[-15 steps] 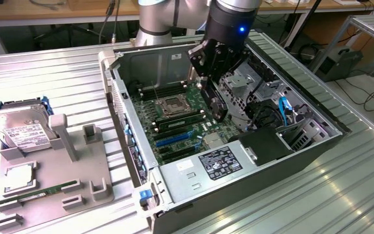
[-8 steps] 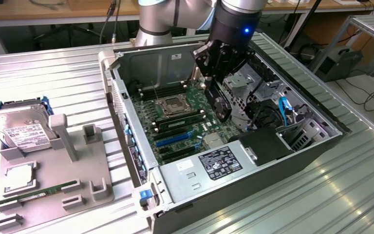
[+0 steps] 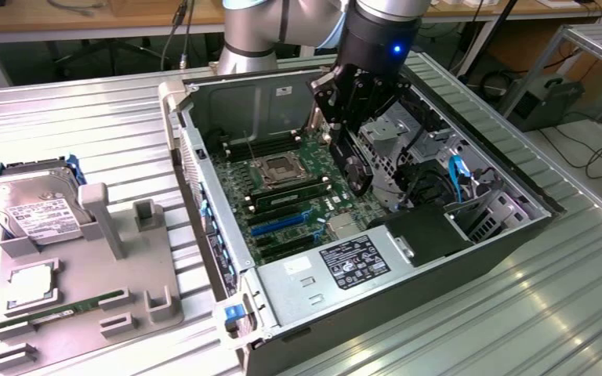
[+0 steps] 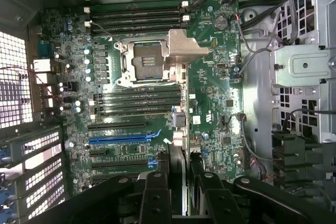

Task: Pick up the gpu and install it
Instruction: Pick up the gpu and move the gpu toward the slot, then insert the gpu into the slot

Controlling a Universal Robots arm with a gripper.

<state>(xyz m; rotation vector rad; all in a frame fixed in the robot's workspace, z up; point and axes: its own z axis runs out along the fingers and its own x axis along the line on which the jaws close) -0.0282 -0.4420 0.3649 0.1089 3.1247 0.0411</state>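
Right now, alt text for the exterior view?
The arm's tool holds the black gpu edge-down over the motherboard inside an open computer case. On the exterior view's left, a grey tray carries a hard drive and a green RAM stick.

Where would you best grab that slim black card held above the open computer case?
By its upper long edge, coming straight down from above. The slim black graphics card hangs on edge, thin and flat-sided, so the tool pinches its two broad faces, leaving the lower edge free toward the green motherboard. That is how it is held now.
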